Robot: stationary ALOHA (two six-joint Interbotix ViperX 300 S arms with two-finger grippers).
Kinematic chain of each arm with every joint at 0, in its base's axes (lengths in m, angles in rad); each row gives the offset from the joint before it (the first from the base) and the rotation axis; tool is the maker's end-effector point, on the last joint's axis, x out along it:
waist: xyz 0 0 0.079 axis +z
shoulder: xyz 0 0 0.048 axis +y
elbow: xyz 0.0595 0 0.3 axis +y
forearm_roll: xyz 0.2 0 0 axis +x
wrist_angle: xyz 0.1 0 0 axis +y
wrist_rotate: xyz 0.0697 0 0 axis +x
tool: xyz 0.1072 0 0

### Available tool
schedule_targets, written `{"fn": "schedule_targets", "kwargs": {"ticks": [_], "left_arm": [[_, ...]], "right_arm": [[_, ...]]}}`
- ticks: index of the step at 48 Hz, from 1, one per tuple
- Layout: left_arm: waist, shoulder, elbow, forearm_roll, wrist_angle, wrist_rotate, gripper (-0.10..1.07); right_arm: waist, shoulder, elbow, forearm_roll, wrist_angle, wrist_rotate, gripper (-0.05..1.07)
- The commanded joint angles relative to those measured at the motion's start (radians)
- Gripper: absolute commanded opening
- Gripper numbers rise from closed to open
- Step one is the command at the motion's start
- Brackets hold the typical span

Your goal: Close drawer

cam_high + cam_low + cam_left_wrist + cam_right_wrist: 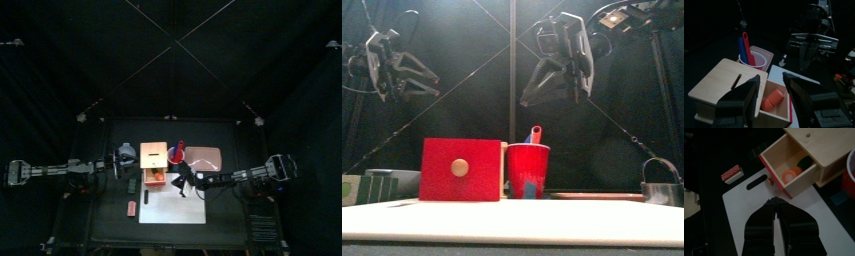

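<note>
Two hands hover on either side of the open drawer: left hand spread, right hand pressed together.

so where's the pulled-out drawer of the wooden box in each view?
Top: small orange-tan wooden drawer, table centre, below the box.
Front: its red face with round knob, left of the red plastic cup.
Left wrist: open, between the left hand fingers.
Right wrist: upper centre.
Shared landmark: the red cup.
</note>
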Motion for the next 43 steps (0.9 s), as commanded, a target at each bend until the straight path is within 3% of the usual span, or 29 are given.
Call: {"fn": "schedule_targets", "kwargs": {"ticks": [1,12,20,25,34,43], "left_arm": [[0.009,0.002,-0.021,0.006,-0.006,0.002,0.80],[0.012,0.002,-0.029,0.008,-0.006,0.003,0.80],[0.067,0.005,-0.064,0.031,0.012,0.011,0.80],[0.144,0.026,-0.112,0.023,0.107,0.014,0.80],[0.239,0.109,-0.272,-0.006,0.426,0.020,0.80],[0.307,0.218,-0.390,0.049,0.492,0.026,0.80]], "right_arm": [[-0.002,-0.023,-0.009,-0.005,-0.003,0.000,0.43],[0.002,-0.015,-0.017,-0.005,-0.003,0.000,0.43],[0.023,0.006,-0.029,-0.005,-0.005,0.000,0.43],[0.041,0.037,-0.041,0.000,-0.005,0.002,0.43],[0.064,0.087,-0.060,0.000,-0.005,0.000,0.43],[0.078,0.147,-0.084,-0.002,-0.005,0.002,0.43]]}}
